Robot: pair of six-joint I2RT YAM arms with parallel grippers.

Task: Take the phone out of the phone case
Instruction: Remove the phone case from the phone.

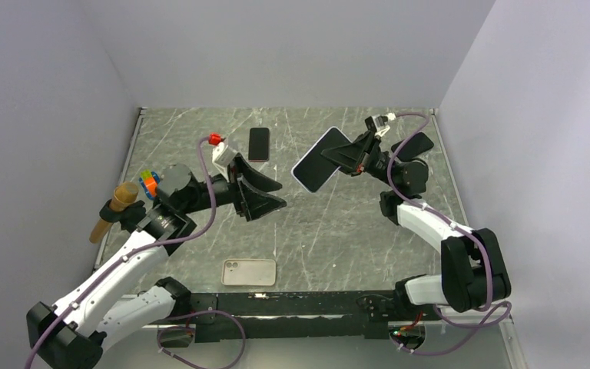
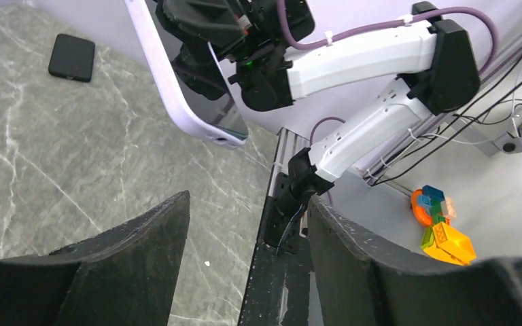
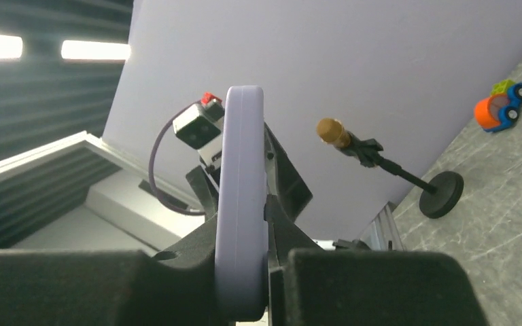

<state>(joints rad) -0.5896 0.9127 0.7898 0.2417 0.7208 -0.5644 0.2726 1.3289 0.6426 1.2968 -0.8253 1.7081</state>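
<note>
A lavender-edged phone (image 1: 319,160) with a dark screen hangs tilted above the middle of the table, with my right gripper (image 1: 347,159) shut on it. In the right wrist view its edge (image 3: 242,204) stands upright between the fingers. The left wrist view shows the phone (image 2: 177,75) up and ahead. My left gripper (image 1: 280,194) is open and empty, about a hand's width left of the phone. Through its jaws (image 2: 248,204) I see table, rail and part of my right arm. A pale beige phone case (image 1: 249,271) with a camera cut-out lies flat near the front edge.
A black phone (image 1: 259,144) lies at the back centre, and a second dark one (image 1: 415,144) sits behind the right arm. A brown-tipped microphone stand (image 1: 115,207) and toy blocks (image 1: 149,183) are at the left. Walls close in three sides.
</note>
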